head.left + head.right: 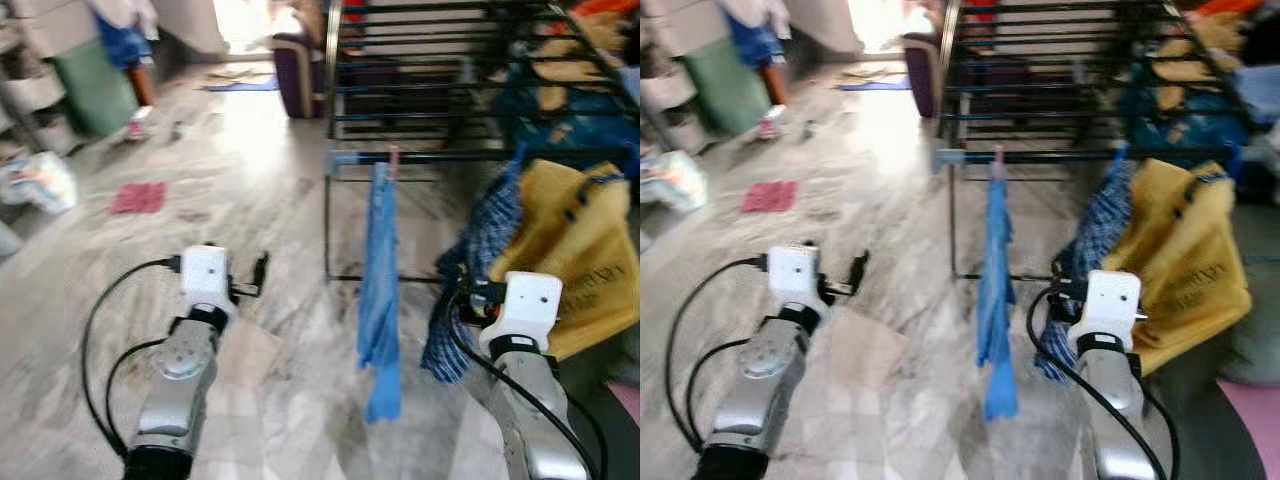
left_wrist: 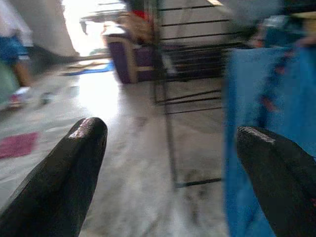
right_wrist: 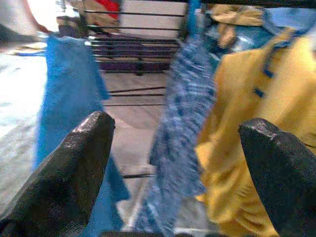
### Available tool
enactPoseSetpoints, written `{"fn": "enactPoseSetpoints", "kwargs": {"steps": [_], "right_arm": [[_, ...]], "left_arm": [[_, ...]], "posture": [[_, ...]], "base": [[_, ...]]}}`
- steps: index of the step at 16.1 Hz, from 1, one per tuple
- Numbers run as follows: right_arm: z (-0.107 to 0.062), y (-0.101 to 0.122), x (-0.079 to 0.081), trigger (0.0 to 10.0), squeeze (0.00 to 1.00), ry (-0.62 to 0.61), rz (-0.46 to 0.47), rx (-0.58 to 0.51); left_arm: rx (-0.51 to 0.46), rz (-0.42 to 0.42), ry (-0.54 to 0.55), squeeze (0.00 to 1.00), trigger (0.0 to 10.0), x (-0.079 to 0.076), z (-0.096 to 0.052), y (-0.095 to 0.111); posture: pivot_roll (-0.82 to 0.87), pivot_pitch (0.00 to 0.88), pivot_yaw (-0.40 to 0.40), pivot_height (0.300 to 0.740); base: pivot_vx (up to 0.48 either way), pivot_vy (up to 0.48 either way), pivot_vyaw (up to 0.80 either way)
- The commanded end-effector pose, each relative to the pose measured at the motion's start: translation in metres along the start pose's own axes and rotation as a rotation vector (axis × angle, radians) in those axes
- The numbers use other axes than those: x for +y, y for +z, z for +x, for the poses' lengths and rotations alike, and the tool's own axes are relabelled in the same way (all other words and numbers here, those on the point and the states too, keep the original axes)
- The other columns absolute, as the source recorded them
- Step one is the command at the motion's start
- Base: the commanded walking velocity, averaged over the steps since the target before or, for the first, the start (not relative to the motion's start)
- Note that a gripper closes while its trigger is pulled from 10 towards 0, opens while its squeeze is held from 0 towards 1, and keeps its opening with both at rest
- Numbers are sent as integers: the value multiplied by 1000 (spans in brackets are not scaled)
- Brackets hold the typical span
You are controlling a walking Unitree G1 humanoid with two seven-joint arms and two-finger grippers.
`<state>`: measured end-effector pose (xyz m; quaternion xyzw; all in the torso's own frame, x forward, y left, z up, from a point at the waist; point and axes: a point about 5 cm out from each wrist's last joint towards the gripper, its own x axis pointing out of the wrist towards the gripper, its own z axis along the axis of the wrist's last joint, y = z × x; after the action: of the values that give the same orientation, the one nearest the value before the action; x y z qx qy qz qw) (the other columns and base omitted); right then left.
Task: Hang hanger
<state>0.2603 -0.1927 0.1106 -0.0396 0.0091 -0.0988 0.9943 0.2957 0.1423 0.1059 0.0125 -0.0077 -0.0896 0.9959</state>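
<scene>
Hanger not identifiable (frames blurred). Left gripper (image 2: 168, 177) and right gripper (image 3: 177, 173) both gape wide, empty. Locate it before approaching black metal drying rack (image 1: 440, 60), upper right.

Two silver metal arms, rounded and jointed, each with a dark collar just behind a white boxy wrist housing. Black cables loop out from the left arm (image 1: 180, 375) in wide curves and plug into the side of its white housing; another black cable runs along the right arm (image 1: 535, 420) up to its housing. The left arm ends in a black base segment at its lower end. Left gripper (image 2: 173, 163): two long black fingers, smooth and matte, with rounded tips, set wide apart. Right gripper (image 3: 175, 163): the same pair of blunt black fingers, likewise spread.
</scene>
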Motion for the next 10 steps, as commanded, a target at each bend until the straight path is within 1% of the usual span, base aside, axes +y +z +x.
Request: {"fn": "enactPoseSetpoints", "kwargs": {"steps": [1,2,3,5,6,7,10], "right_arm": [[-1,0,4,10000,0,11,11,6],[-1,1,4,10000,0,12,10,5],[-2,1,4,10000,0,14,7,7],[-1,1,5,10000,0,16,-3,2],[-1,2,4,10000,0,14,-6,0],[1,3,3,10000,0,8,-15,-2],[3,4,3,10000,0,-8,-5,0]], "left_arm": [[0,2,12,0,10000,6,-2,2],[3,-8,9,0,10000,5,-2,2],[7,-22,-5,0,10000,2,-1,1],[12,-9,-12,0,10000,-1,1,0],[21,-6,-13,0,10000,-1,1,-2],[30,-24,-13,0,10000,-1,1,-3],[26,-12,-42,0,10000,-4,1,-1]], "posture": [[-56,89,41,740],[-58,90,41,740],[-63,90,42,740],[-70,90,46,740],[-74,90,49,740],[-76,98,50,740],[-73,99,53,740]], "base": [[0,379,-438],[0,375,-431],[0,375,0],[309,336,0],[364,0,0],[420,0,0],[466,0,-800]]}}
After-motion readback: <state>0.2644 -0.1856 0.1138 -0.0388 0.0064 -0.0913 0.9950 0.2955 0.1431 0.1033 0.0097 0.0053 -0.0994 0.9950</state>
